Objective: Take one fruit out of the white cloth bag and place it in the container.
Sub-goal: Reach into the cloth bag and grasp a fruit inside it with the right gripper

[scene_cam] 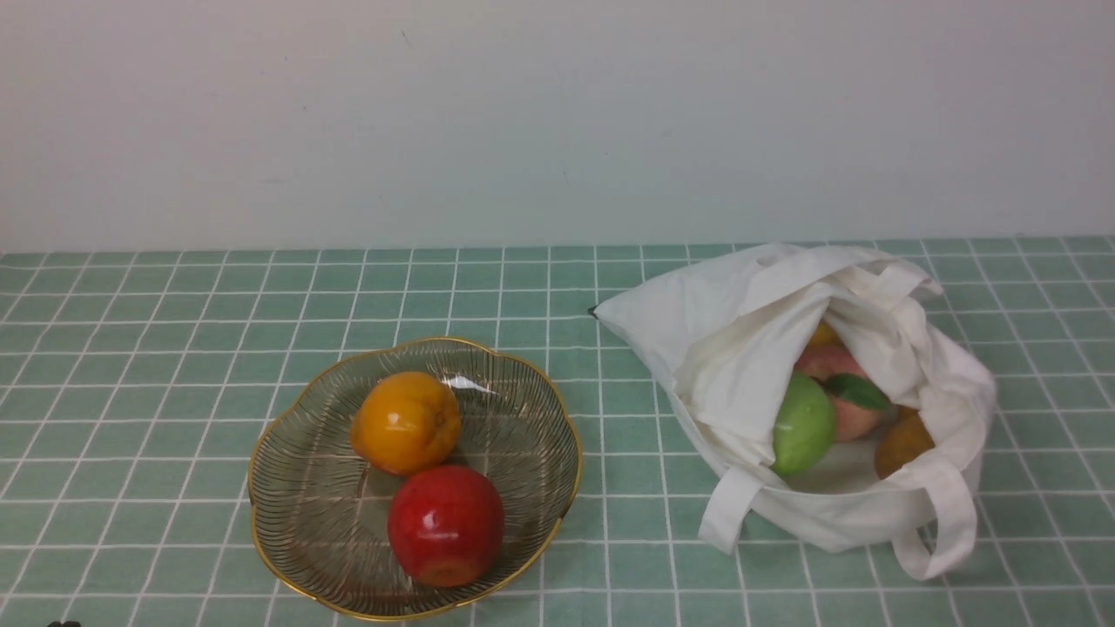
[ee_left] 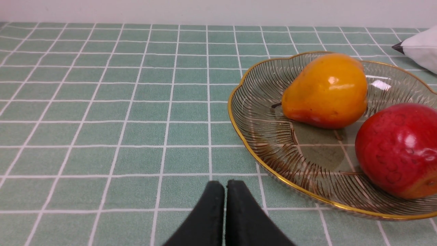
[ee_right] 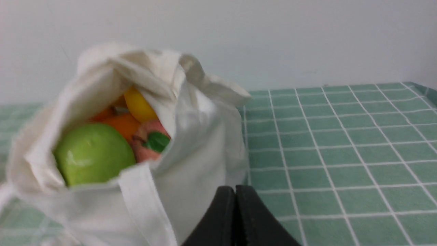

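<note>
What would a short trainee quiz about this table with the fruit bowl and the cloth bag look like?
1. True or false: the green apple lies in the glass bowl.
2. How many fruits are in the bowl? A one, B two, C four.
3. Fill in: the left gripper and the right gripper are both ___.
Key: 1 false, it sits in the white cloth bag. 2 B, the red apple and the orange pear. 3 shut.
</note>
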`<move>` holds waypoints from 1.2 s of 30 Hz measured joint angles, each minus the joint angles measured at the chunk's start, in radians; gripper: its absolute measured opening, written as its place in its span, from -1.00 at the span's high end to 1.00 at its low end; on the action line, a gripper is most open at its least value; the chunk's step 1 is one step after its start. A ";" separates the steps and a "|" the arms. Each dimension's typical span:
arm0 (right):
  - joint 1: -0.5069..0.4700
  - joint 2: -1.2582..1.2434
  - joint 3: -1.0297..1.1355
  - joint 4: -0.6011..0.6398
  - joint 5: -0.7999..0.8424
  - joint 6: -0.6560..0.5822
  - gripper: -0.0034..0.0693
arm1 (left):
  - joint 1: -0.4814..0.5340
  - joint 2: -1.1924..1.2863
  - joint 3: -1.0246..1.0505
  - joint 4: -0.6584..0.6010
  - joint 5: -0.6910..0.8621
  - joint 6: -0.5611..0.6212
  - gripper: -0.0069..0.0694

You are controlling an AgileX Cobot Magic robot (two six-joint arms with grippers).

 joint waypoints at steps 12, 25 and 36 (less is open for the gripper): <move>0.000 0.000 0.000 0.255 -0.187 0.195 0.94 | 0.000 0.000 0.000 0.000 0.000 0.000 0.84; 0.086 0.135 -0.307 0.190 -0.069 0.219 0.94 | 0.000 0.000 0.000 0.000 0.000 0.000 0.84; 0.219 0.867 -0.740 0.136 0.512 -0.097 0.94 | 0.000 0.000 0.000 0.000 0.000 0.000 0.84</move>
